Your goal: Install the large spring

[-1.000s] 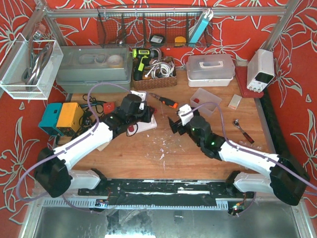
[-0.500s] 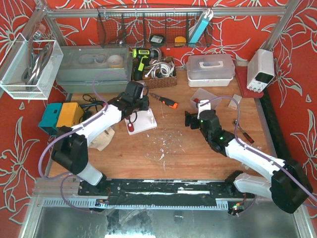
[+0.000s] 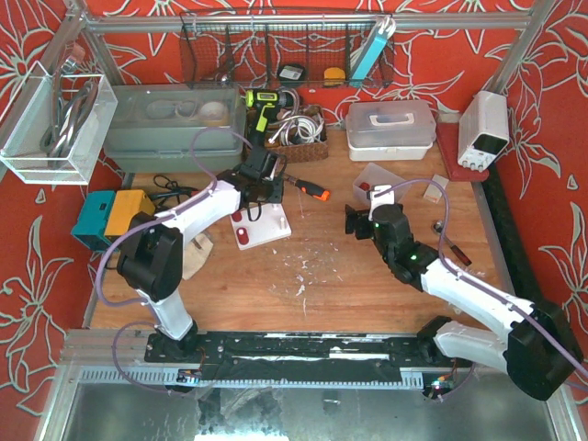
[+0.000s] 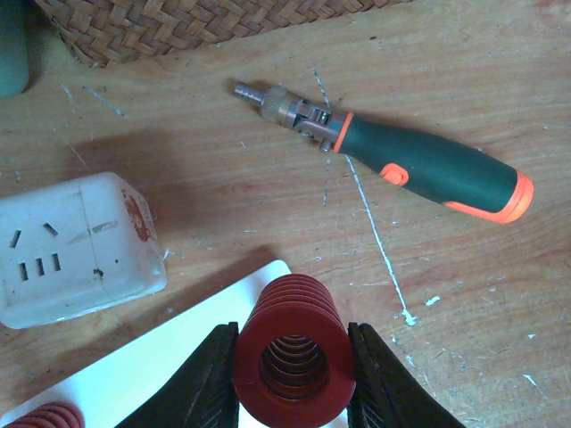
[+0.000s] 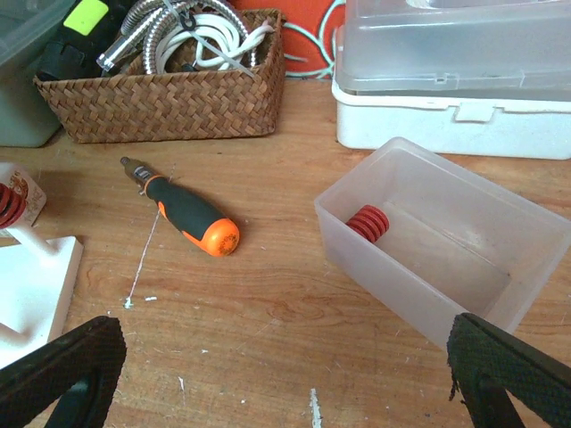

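**While left tool (image 4: 294,361) clamps large spring (image 4: 290,343), right tool (image 5: 285,374) gapes**

Reaching to the back of the table (image 3: 349,276), our left arm (image 3: 197,216) points down over the white plate's (image 4: 134,374) corner. We see the spring upright between the fingers (image 4: 210,379), both pressing its coils. Our right arm (image 3: 450,280) stretches low and forward, jaws wide, holding nothing, facing the clear bin (image 5: 401,294).

Spring (image 5: 367,223) in bin (image 5: 403,292), right of screwdriver (image 5: 184,215)

Place: workshop bench (image 3: 349,285)
Tools: drill (image 3: 262,108), screwdriver (image 4: 393,160)
Electrics: power supply (image 3: 484,129), power strip (image 4: 76,245)
Storage: wire rack (image 3: 276,55), cable basket (image 5: 161,98), lidded bins (image 3: 175,129)
Wear: scratched, chip-strewn wood
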Robot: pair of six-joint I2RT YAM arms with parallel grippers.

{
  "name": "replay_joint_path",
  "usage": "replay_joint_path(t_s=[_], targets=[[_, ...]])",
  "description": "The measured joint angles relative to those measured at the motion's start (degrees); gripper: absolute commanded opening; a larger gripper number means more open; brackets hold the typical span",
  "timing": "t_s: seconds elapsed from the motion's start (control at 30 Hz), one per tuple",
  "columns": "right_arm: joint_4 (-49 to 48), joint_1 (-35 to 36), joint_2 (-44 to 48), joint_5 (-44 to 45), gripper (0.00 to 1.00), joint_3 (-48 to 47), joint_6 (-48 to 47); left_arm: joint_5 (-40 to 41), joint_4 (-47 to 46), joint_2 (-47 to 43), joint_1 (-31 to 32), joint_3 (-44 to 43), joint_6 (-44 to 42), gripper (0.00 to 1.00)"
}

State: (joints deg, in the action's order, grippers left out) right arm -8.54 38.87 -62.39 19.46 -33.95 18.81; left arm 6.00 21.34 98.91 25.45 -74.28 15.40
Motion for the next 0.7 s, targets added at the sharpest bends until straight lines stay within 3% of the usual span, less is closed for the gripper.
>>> replay_joint_path(t_s=[0.7], targets=[[0.0,-0.09,0.48,0.04,0.99,0.02,-0.02,2.34,1.07,2.01,0.0,-2.27,-0.63,0.04]])
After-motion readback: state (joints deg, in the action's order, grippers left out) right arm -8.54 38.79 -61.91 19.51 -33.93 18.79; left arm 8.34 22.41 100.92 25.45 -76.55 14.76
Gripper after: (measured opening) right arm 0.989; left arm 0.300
